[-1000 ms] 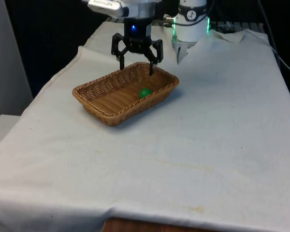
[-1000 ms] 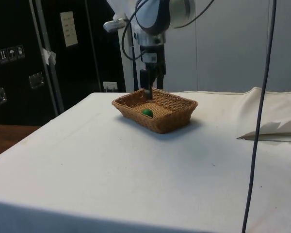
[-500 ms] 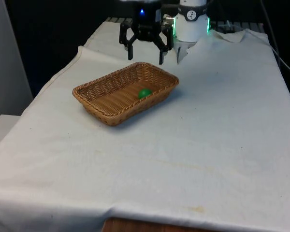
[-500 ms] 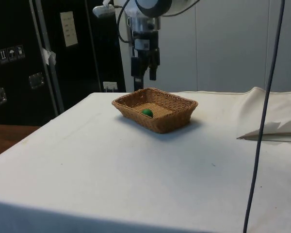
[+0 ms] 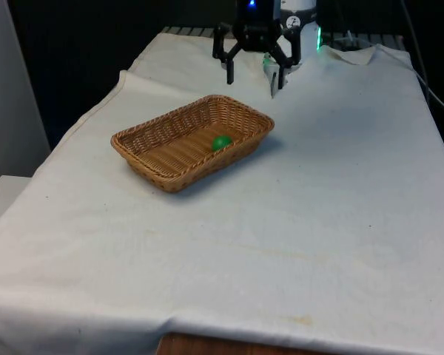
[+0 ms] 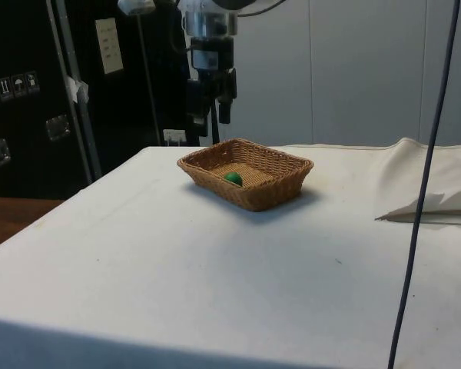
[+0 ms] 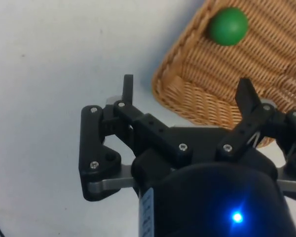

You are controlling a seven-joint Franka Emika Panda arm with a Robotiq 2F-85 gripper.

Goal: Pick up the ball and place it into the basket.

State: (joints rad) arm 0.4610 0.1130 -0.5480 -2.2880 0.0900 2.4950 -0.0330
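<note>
- White cloth [image 5: 318, 222] over the table, creased and lightly stained toward the near edge.
- Woven brown basket [image 5: 174, 174] set toward the front view's left, at the far part of the table, long sides running on a diagonal.
- Green ball [image 5: 221, 143] lying inside the basket on its floor, by the near long wall; also clear from the side [image 6: 232, 178] and from the wrist [image 7: 228, 25].
- Black gripper [image 5: 255, 76] raised above the cloth beyond the basket's far corner, apart from rim and ball.
- Fingers [image 7: 128, 89] spread wide, holding nothing.
- Dark cabinets [image 6: 31, 92] behind the table in the side view.
</note>
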